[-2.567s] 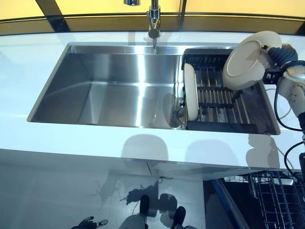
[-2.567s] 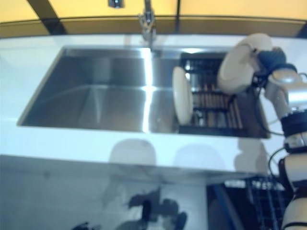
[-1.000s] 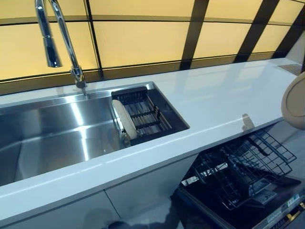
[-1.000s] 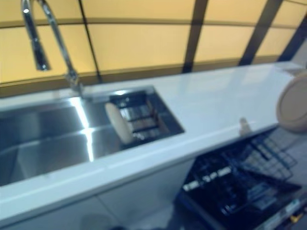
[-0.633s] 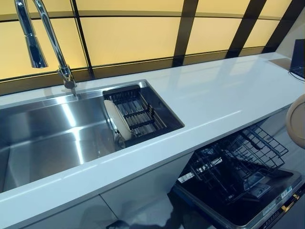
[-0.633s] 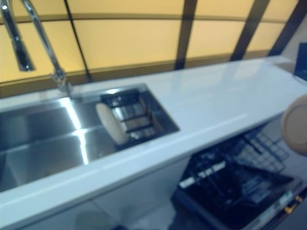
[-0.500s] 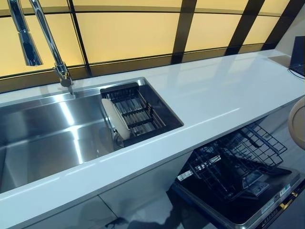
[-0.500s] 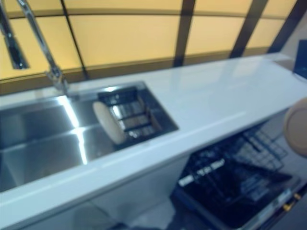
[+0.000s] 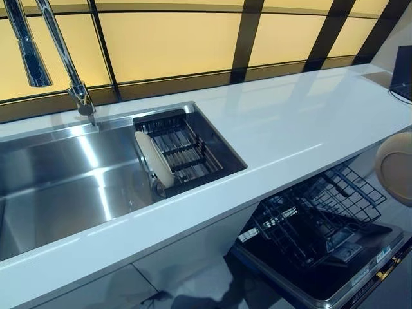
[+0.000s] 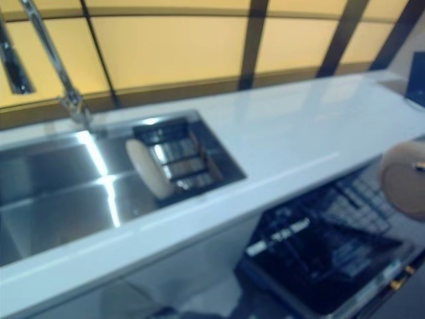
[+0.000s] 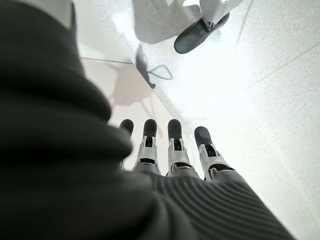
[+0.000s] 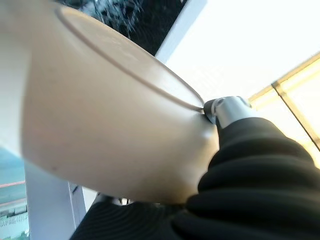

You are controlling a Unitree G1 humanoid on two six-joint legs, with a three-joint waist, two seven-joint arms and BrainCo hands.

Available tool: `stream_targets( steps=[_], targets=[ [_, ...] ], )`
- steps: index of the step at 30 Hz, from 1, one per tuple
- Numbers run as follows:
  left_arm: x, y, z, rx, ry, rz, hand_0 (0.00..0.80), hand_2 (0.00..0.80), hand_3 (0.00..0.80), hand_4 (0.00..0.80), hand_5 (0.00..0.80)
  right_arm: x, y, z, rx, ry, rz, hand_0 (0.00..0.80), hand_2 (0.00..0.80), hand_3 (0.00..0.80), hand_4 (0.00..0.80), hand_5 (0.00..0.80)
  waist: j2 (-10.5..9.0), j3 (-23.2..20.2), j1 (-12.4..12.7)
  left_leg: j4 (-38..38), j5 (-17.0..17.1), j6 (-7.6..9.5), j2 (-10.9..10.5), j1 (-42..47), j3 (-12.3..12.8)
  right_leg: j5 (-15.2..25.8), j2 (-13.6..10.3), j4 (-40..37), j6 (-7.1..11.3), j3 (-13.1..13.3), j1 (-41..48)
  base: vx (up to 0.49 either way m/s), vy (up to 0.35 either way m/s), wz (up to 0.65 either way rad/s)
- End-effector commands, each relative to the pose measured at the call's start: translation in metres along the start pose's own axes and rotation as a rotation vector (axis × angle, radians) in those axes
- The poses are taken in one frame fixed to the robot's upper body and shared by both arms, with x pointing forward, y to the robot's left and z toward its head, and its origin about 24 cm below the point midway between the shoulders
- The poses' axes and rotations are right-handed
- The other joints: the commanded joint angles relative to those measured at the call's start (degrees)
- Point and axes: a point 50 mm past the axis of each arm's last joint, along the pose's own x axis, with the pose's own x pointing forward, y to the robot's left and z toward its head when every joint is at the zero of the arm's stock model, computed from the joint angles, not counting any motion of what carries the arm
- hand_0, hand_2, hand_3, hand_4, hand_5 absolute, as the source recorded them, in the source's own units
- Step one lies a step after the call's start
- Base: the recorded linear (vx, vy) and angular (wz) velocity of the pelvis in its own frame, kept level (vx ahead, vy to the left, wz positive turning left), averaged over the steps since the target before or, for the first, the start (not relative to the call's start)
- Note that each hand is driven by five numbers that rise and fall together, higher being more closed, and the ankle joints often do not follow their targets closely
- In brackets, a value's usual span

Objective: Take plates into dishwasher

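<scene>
A cream plate [image 9: 396, 168] hangs at the right edge of the eye views, above the far side of the open dishwasher's wire rack [image 9: 315, 215]. In the right wrist view the same plate [image 12: 100, 115] fills the picture, and my right hand [image 12: 235, 150] is shut on its rim with a finger [image 12: 227, 109] hooked over the edge. A second cream plate [image 9: 154, 159] stands on edge in the dark dish rack [image 9: 183, 151] inside the sink. My left hand [image 11: 175, 150] hangs low over the floor, open, with straight fingers and nothing in it.
A white counter [image 9: 290, 122] runs between the steel sink [image 9: 58, 180] and the dishwasher. The dishwasher door [image 9: 322, 286] lies folded down below the counter's edge. A tall tap [image 9: 61, 51] rises behind the sink. Yellow panels back the counter.
The view has swung right from the sink to the dishwasher. The plate in my right hand has gone from above the sink rack to over the dishwasher rack, and has come a little further into view.
</scene>
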Motion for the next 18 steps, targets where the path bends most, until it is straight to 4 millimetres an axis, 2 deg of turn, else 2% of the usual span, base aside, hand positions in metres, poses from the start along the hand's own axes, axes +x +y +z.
stream_targets(
  steps=[1,7,18],
  targets=[
    [0.001,0.023,0.010,0.048,-0.014,0.055,0.000,0.000,0.000,0.000,0.000,0.006,-0.007,0.022,0.010,-0.099,-0.057,0.800,0.800,0.800,0.800,0.800,-1.39,-0.48,2.78,-0.08,-6.73,2.83,0.38,2.88,-1.04,-2.66,-0.74,0.15,4.85,-2.11,1.36,0.000,0.000,0.00],
    [0.001,0.020,0.011,0.046,-0.022,0.047,0.000,0.000,0.000,0.000,0.000,0.018,0.023,0.017,0.043,-0.081,0.020,0.800,0.800,0.800,0.800,0.800,-1.07,-0.48,3.53,-0.08,-6.66,2.80,0.28,2.98,-1.36,-2.80,-0.96,0.15,4.72,-2.71,1.60,0.000,0.000,0.00],
    [0.002,0.014,0.018,0.058,-0.044,0.033,0.000,0.000,0.000,0.000,0.000,0.034,0.056,0.016,0.099,-0.069,0.065,0.800,0.800,0.800,0.800,0.800,-0.16,0.22,4.74,-0.08,-6.53,2.60,0.19,2.92,-1.88,-3.05,-1.44,0.15,4.54,-3.99,1.89,-0.010,-0.003,0.02]
  ],
)
